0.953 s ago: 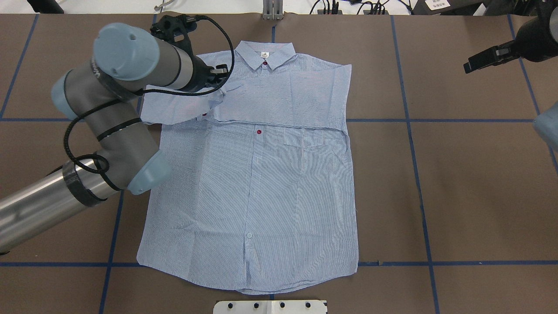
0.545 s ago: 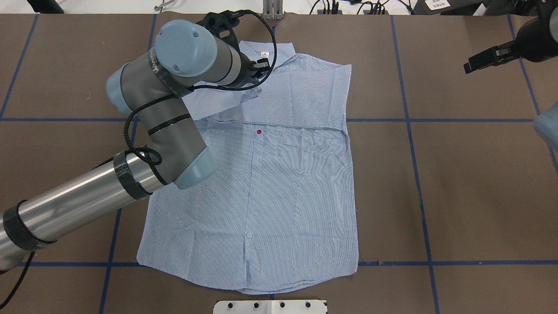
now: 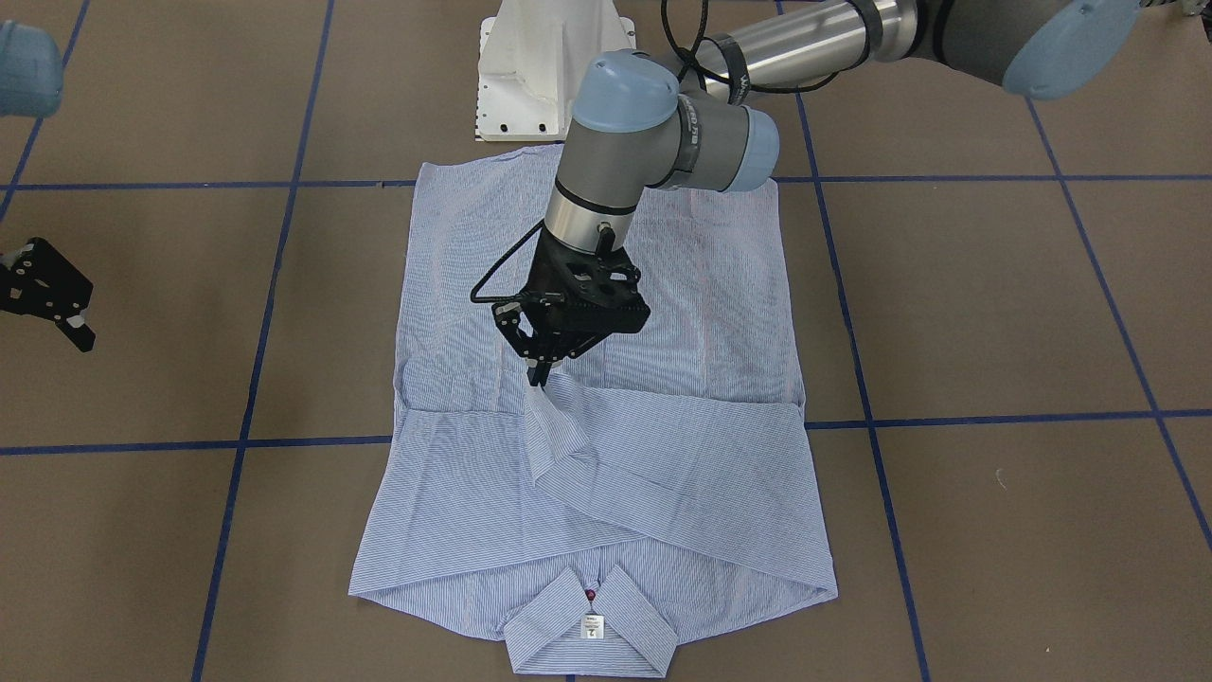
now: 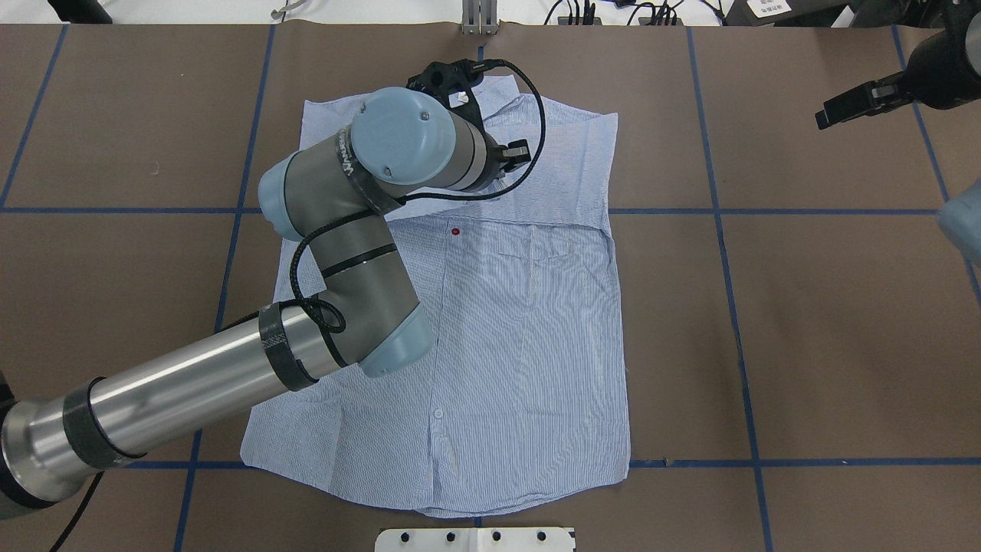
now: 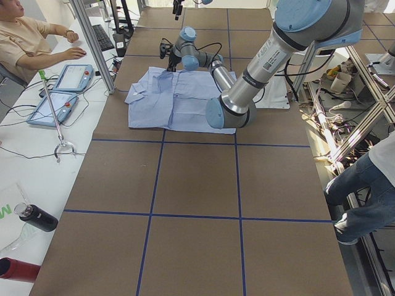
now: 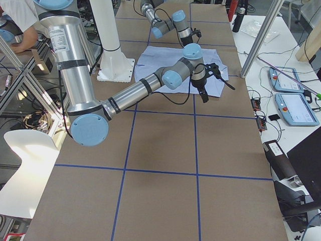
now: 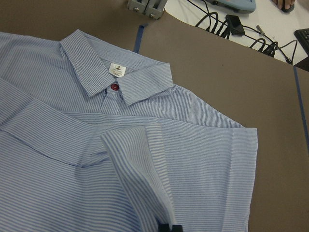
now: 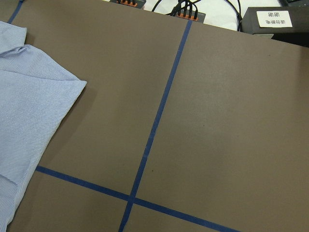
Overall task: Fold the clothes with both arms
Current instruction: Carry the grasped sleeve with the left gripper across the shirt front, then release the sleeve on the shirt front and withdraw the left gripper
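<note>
While the shirt (image 4: pixel 521 322) lies flat on the middle of the brown tabletop (image 4: pixel 805 307), collar (image 3: pixel 592 630) toward the far edge and hem toward the robot's edge, I see the left arm (image 4: pixel 191 383) reaching over it from the left edge; its jaws are clamped on the end of one sleeve (image 3: pixel 559 426), lifted just above the chest; the right arm (image 4: pixel 946 77) hangs toward the far right corner, well apart from the cloth; its jaws stand apart, holding nothing.
</note>
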### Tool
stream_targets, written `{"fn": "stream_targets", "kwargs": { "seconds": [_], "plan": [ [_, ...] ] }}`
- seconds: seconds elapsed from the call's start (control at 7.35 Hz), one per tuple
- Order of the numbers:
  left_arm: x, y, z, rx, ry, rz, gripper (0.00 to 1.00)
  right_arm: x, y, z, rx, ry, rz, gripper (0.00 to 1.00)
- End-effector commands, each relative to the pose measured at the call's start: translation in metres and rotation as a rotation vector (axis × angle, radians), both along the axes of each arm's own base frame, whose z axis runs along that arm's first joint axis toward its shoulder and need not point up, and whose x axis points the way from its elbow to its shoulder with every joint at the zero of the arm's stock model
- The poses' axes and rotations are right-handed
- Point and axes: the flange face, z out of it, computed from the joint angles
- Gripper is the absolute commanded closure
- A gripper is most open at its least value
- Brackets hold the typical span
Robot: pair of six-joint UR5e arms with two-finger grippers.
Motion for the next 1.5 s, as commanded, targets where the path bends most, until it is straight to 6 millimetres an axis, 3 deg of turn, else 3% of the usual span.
{"fn": "stream_targets", "kwargs": {
  "seconds": [0.0, 0.14, 0.27, 0.41, 0.68, 0.82, 0.95, 1.09, 1.23, 1.36],
  "plan": [
    [0.032, 0.029, 0.003, 0.016, -0.014, 0.029, 1.0, 0.0, 0.0, 0.0, -0.001, 0.0, 0.0, 0.0],
    [0.043, 0.036, -0.004, 0.021, -0.011, 0.043, 1.0, 0.0, -0.001, 0.0, -0.001, 0.0, 0.0, 0.0],
    [0.05, 0.044, -0.013, 0.026, -0.003, 0.058, 0.69, 0.0, 0.0, 0.0, 0.001, 0.0, 0.0, 0.0],
    [0.054, 0.05, -0.015, 0.05, -0.006, 0.076, 0.01, 0.0, 0.0, 0.0, 0.001, 0.0, 0.0, 0.0],
    [0.051, 0.053, -0.023, 0.082, 0.01, 0.087, 0.0, -0.001, 0.0, -0.001, 0.001, -0.001, 0.0, 0.0],
    [0.04, 0.058, -0.028, 0.118, 0.015, 0.106, 0.0, -0.001, 0.0, -0.006, -0.013, -0.015, 0.018, 0.0],
    [0.019, 0.068, -0.009, 0.162, -0.002, 0.127, 0.0, -0.012, 0.005, -0.022, -0.068, -0.065, 0.072, 0.0],
    [-0.013, 0.085, 0.025, 0.179, -0.007, 0.153, 0.0, -0.041, 0.026, -0.047, -0.102, -0.1, 0.133, 0.0],
    [-0.045, 0.096, 0.045, 0.207, -0.019, 0.161, 0.0, -0.092, 0.059, -0.073, -0.107, -0.116, 0.199, 0.0],
    [-0.072, 0.106, 0.048, 0.256, -0.061, 0.185, 0.0, -0.143, 0.097, -0.09, -0.119, -0.138, 0.236, 0.0]
  ]
}}
